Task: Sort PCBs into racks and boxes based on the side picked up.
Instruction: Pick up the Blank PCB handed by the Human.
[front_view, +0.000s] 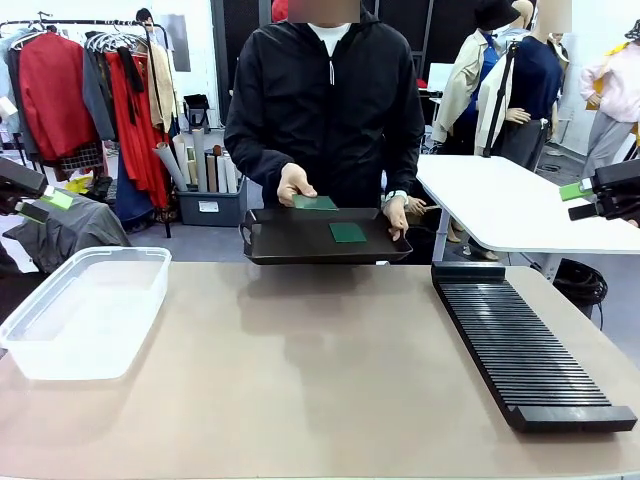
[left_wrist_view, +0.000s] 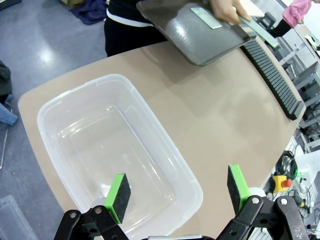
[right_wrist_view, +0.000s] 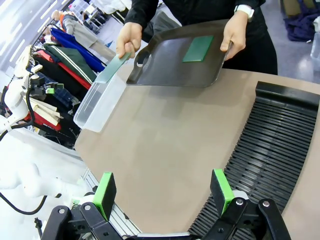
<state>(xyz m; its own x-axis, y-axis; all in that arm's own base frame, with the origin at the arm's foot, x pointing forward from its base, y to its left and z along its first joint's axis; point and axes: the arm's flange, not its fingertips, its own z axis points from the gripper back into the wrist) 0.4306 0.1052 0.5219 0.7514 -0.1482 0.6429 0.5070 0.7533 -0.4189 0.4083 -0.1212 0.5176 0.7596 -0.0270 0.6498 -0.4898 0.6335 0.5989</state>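
Note:
A person at the far side holds a flat dark tray (front_view: 290, 240) over the table edge. One green PCB (front_view: 347, 232) lies flat on the tray. The person's hand (front_view: 292, 183) pinches a second PCB (front_view: 316, 202) at the tray's far rim; the right wrist view shows this PCB (right_wrist_view: 111, 69) beside the tray (right_wrist_view: 165, 62). The clear box (front_view: 80, 355) sits empty at the table's left, and the black slotted rack (front_view: 525, 345) lies along the right. My left gripper (front_view: 45, 205) hangs open at the far left, above the box (left_wrist_view: 165, 145). My right gripper (front_view: 578, 200) is open at the far right, near the rack (right_wrist_view: 270, 145).
The tabletop (front_view: 300, 380) between box and rack is bare tan surface. A white table (front_view: 520, 210) stands behind on the right. Clothes racks and a grey bin stand behind the person on the left.

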